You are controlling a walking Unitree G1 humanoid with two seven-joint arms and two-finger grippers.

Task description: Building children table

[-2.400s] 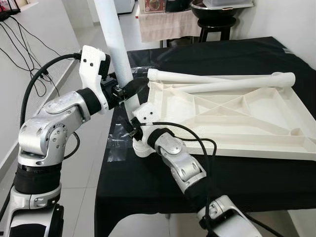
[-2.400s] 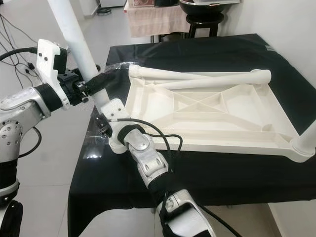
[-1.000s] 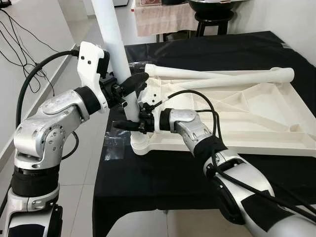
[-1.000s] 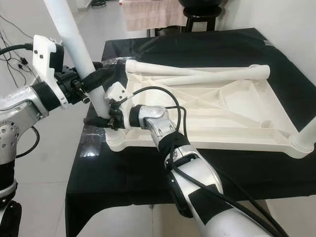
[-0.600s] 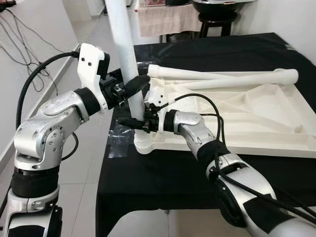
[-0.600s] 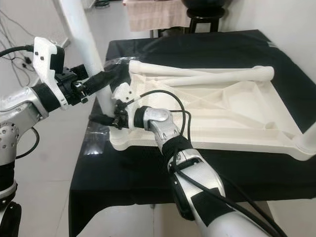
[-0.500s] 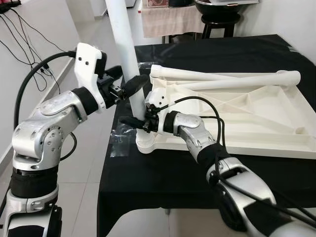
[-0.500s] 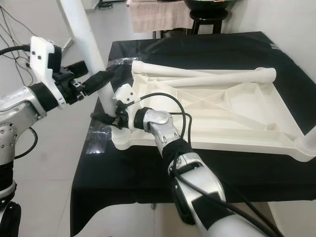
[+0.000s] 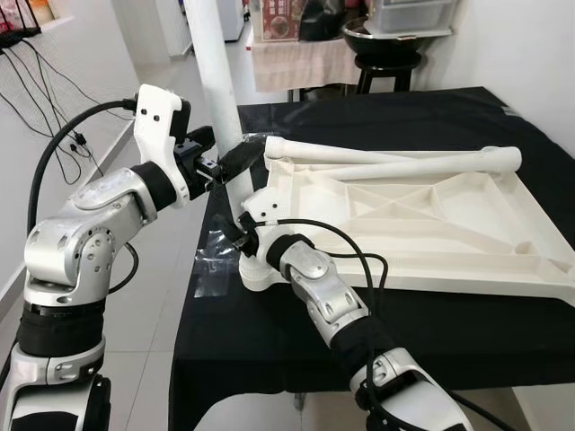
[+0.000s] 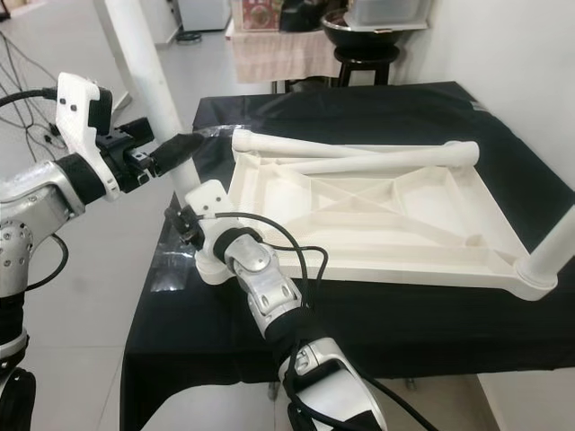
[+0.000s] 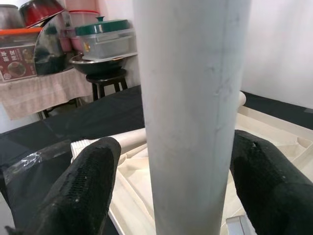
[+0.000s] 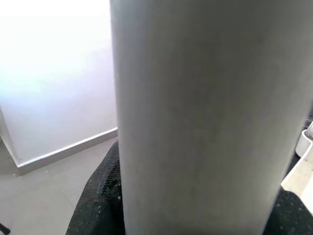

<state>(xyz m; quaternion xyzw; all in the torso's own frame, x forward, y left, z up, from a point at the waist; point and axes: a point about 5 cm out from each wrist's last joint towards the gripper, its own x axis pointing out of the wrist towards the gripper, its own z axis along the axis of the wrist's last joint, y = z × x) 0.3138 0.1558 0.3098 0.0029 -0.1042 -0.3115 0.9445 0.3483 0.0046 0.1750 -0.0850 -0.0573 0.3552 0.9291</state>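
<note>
A white plastic tabletop (image 9: 422, 220) lies upside down on the table (image 9: 431, 108), which is draped in black cloth, its ribbed underside facing up. I count four white legs. One upright leg (image 9: 218, 99) stands in the tabletop's corner socket nearest the robot's left arm and rises out of the top of the head views. Two loose legs (image 9: 404, 159) lie crossed along the tabletop's far edge. The fourth leg (image 10: 548, 247) stands at the tabletop's near corner on the robot's right side, seen in the right eye view. The left tool (image 9: 226, 158) is at the upright leg well above the tabletop, one black finger on either side of it; in the left wrist view the fingers (image 11: 85, 188) stand a little apart from the leg, so the grip looks loose rather than clamped. The right tool (image 9: 239, 230) is lower on the same leg, just above the corner socket, and in the right wrist view its black fingers (image 12: 105, 200) show at both edges of the leg, though I cannot tell whether they are pressing on it. A patch of clear plastic film (image 9: 216, 256) lies on the cloth beside that corner. Beyond the tabletop's far edge stands a dark stool (image 9: 386, 67) carrying a bowl and a lidded container. No writing is readable from here.
</note>
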